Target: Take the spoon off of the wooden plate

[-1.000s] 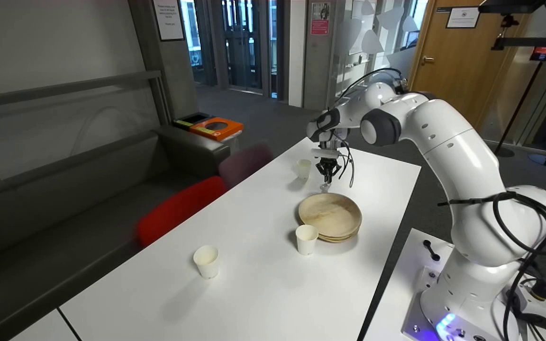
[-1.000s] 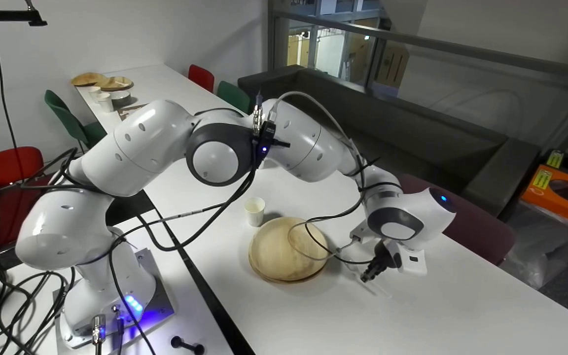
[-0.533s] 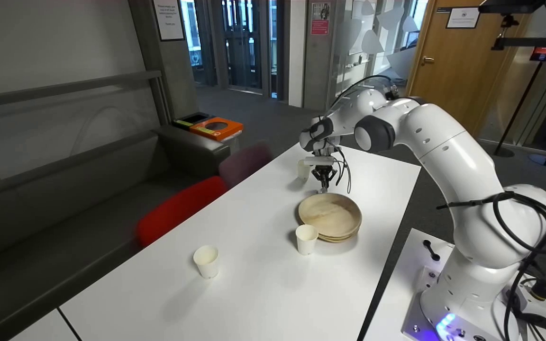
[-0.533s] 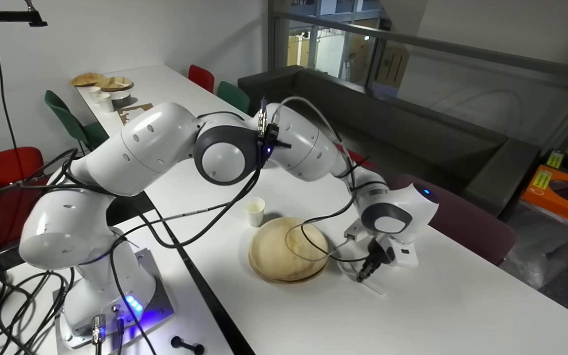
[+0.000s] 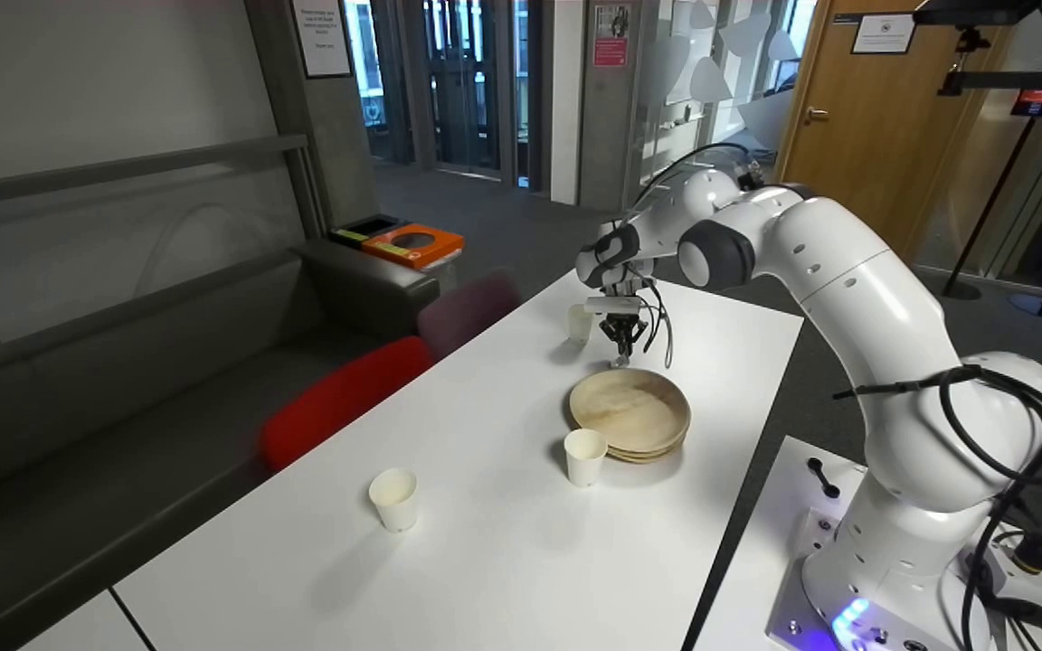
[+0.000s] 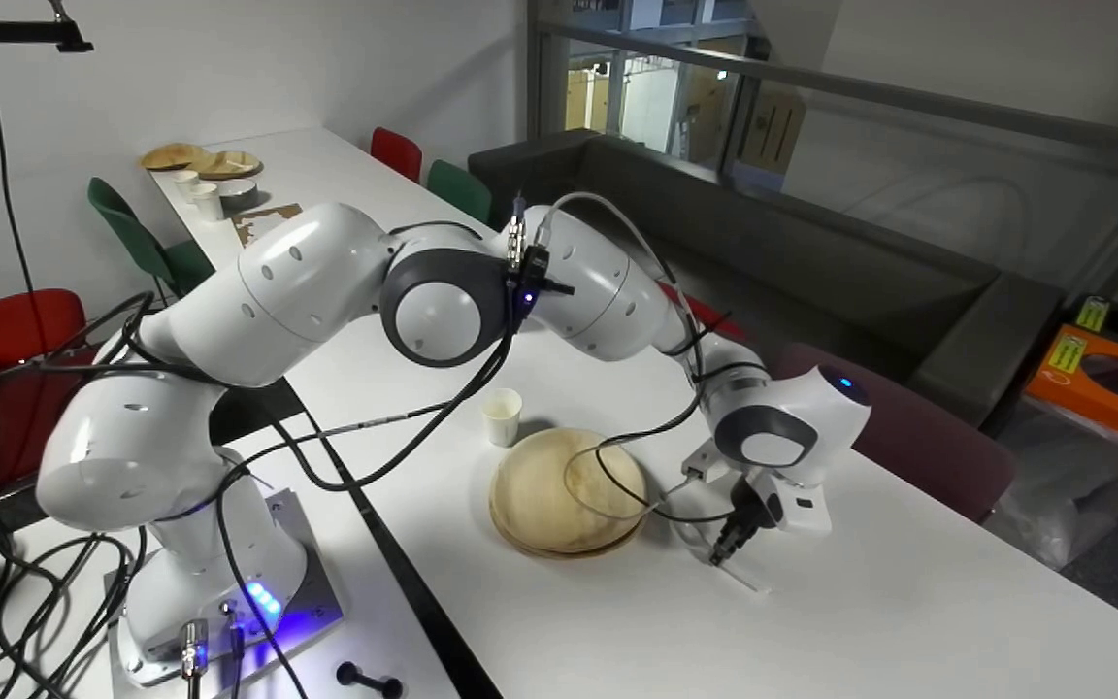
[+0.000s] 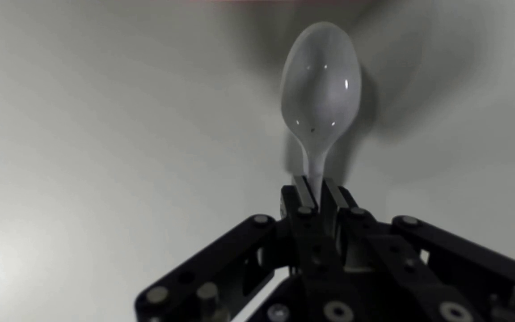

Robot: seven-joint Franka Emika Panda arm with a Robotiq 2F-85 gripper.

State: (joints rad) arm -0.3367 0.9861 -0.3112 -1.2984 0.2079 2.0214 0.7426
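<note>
– Looking along an exterior view, what stands left of the fingers [image 7: 335, 197]?
– A red chair [image 5: 345, 398] well to their left, then a white cup [image 5: 394, 499], also well apart from them and toward the foreground

– And nearer?
– Another cup [image 5: 580, 323] just left of the fingers, slightly behind; a third cup [image 5: 584, 459] stands across the wooden plate [image 5: 629, 407] from them

– What do the fingers hold?
– The gripper [image 7: 315, 190] pinches the narrow handle of the spoon [image 7: 322, 85]; the bowl end juts out ahead of the fingers, hollow side showing in the wrist view

– Is the spoon off the plate, then?
– Yes, it's with the fingers, just beside the plate, on or just over the white table [image 5: 485, 561]; which one I can't tell

– And rightward?
– The plate sits slightly right of the fingers, toward the foreground, and the white arm [image 5: 856, 262] arches away to the right of them
</note>
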